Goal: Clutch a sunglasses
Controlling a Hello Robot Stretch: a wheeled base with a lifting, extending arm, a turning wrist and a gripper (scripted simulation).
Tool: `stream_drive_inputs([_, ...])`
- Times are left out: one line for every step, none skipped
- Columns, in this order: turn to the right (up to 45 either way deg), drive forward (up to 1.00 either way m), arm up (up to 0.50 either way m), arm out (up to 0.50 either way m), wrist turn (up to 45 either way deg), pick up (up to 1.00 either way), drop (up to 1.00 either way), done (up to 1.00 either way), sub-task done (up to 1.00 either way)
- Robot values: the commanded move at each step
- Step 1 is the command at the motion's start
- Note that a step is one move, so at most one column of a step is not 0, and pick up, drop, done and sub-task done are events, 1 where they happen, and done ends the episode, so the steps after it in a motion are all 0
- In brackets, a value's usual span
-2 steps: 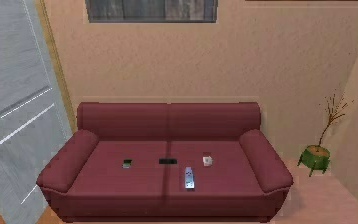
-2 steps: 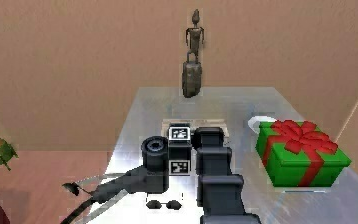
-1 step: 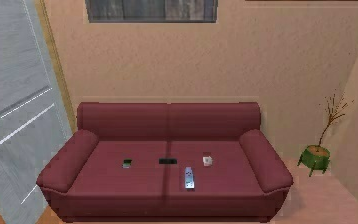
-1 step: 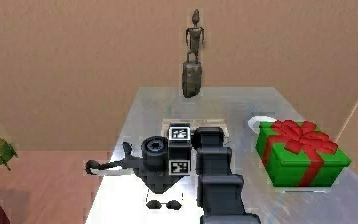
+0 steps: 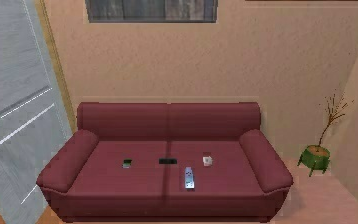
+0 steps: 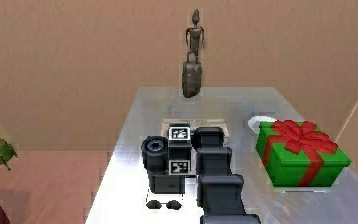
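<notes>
the sunglasses point(image 6: 165, 204) lie small and dark on the table point(image 6: 237, 100) at its near edge, by the gripper point(image 6: 155, 178); whether it holds anything i cannot tell. they look light, thin and breakable, so the bridge seems the safest place to take them.

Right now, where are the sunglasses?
Arm side view, near the bottom edge: the sunglasses lie on the grey table, close to the pincer, left of the dark arm bar and the green gift box.
</notes>
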Motion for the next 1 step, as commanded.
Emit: stream_drive_inputs([0.0, 0.00, -0.30, 0.00, 0.0, 0.00, 0.00, 0.00, 0.00])
